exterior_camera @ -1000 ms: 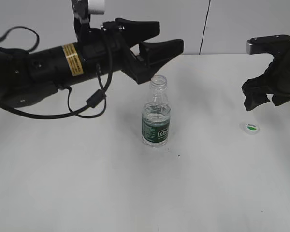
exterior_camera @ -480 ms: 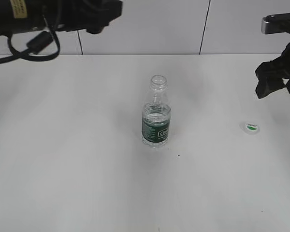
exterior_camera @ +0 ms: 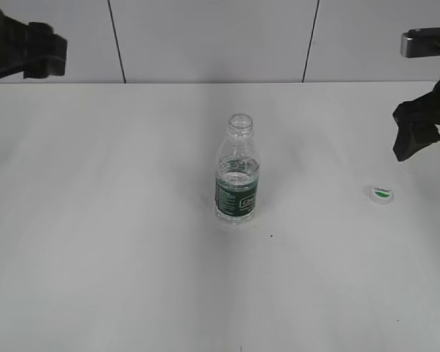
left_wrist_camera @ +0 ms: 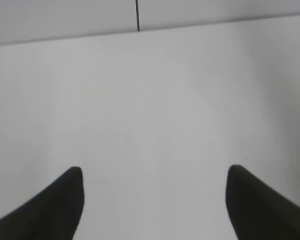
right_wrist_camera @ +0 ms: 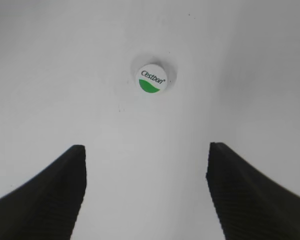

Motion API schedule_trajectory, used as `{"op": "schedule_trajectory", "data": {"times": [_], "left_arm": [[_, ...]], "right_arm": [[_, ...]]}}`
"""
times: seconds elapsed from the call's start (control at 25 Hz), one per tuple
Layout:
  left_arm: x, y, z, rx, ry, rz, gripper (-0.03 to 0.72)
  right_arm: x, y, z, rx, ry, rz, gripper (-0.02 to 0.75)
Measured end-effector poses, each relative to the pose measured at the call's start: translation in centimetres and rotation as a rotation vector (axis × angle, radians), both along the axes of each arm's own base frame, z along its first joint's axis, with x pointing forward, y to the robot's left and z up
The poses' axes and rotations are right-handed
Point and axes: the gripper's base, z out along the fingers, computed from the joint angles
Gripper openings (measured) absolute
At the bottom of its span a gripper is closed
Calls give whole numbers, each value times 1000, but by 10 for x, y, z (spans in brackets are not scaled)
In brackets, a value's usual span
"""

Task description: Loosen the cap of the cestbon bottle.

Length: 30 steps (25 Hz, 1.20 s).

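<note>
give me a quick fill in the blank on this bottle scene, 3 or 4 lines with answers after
1. The small clear plastic water bottle with the dark green label stands upright with its neck ____.
2. The small round white plastic cap with the green mark lies on the white table to the bottle's ____ in the exterior view.
3. The right gripper has its jaws ____.
4. The left gripper holds ____.

Missing words: uncapped; right; open; nothing

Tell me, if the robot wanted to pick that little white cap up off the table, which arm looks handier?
The right. Its gripper hangs open above the cap, which lies alone on the table to the right of the uncapped bottle. The left gripper, also open, is at the far left with only bare table in its camera.
</note>
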Motion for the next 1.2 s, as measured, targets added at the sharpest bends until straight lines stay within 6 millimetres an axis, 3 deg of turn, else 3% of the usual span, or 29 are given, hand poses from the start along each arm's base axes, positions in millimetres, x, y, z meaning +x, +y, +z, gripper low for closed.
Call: {"op": "schedule_trajectory", "data": {"times": [0.44, 0.76, 1.08, 1.2], "left_arm": [[18, 38, -9, -32, 379, 26, 528], [20, 44, -6, -10, 398, 21, 528], [19, 58, -7, -5, 420, 54, 528], [18, 58, -8, 2, 434, 54, 528]], "right_arm": [[-1, -1, 0, 3, 12, -13, 573], [2, -23, 0, 5, 7, -82, 573], [0, -28, 3, -24, -1, -72, 573], [-4, -30, 14, -37, -32, -66, 573]]}}
